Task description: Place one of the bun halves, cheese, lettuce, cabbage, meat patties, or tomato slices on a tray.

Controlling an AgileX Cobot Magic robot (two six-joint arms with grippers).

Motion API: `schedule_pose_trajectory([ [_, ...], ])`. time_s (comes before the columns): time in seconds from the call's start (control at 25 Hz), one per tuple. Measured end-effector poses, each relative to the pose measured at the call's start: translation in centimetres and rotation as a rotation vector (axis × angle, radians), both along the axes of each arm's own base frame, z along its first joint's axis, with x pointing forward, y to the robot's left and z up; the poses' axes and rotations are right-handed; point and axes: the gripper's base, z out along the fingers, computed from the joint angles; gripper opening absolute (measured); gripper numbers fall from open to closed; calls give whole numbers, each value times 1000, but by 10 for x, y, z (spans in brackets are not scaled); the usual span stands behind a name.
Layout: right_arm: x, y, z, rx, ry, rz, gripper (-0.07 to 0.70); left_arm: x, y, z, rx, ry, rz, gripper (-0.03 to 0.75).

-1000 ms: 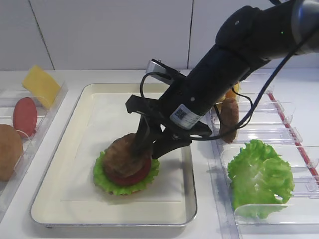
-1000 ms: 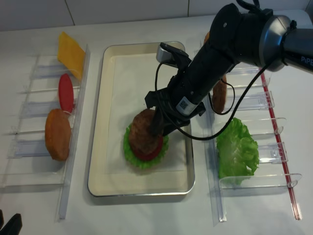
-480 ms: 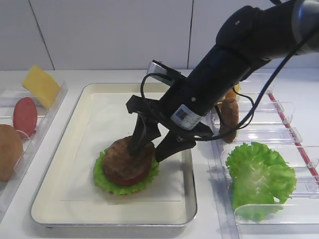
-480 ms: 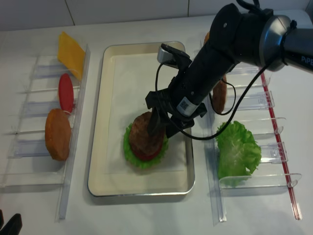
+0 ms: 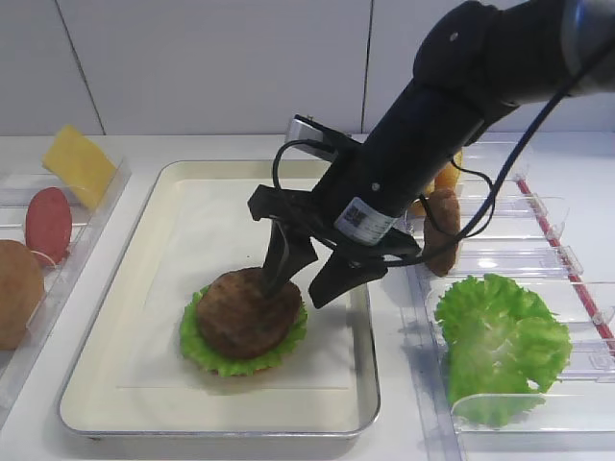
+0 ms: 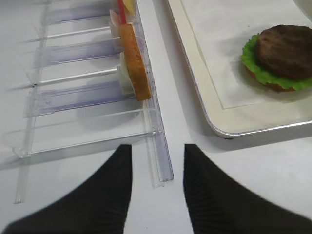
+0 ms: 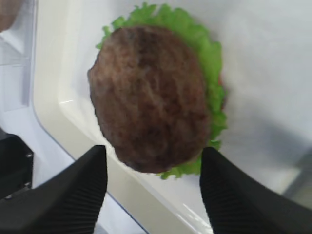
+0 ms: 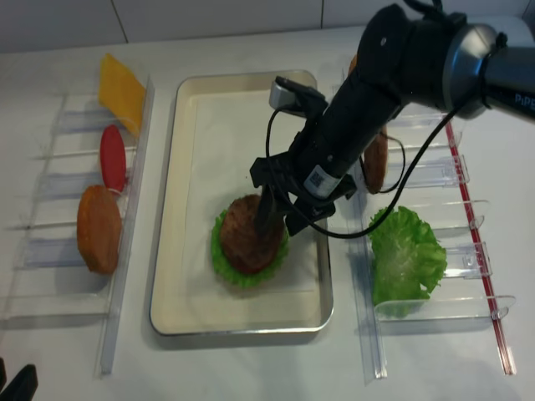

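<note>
Right gripper hangs just above the stack on the tray, jaws spread wide, nothing held. In the right wrist view the two black fingers stand either side of the meat patty, apart from it.

Patty lies flat on top of a tomato slice over a lettuce leaf, green frill showing all round; the left wrist view shows an orange-brown edge under the leaf, cannot tell what it is. Stack sits in the front half of the tray, nearer the right rim, on the white paper liner.

Left gripper is over the bare table at the front end of the left rack, jaws apart, empty.

Left rack: cheese slice at the back, tomato slice in the middle, bun half at the front, all standing on edge.

Right rack: second patty upright just right of the tray's right rim, partly behind the arm; loose lettuce in the front slots. Something orange-yellow behind the arm, mostly hidden.
</note>
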Motion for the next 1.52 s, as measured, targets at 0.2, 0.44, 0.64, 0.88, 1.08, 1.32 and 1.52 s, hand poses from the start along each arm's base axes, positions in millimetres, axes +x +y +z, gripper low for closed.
schedule_pose_trajectory([
  [0.2,8,-2,12,-76,-37,8,427,0,0,0,0,0,0,263],
  [0.44,18,-8,36,-205,-67,26,427,0,0,0,0,0,0,263],
  [0.64,32,-12,66,-281,-171,12,426,0,0,0,0,0,0,263],
  [0.88,46,-17,93,-350,-293,-37,426,0,0,0,0,0,0,263],
  [1.08,48,-34,105,-499,-402,-57,426,0,0,0,0,0,0,263],
  [1.32,53,-88,137,-556,-468,-220,421,0,0,0,0,0,0,263],
  [1.52,48,-149,154,-574,-450,-387,420,0,0,0,0,0,0,263],
])
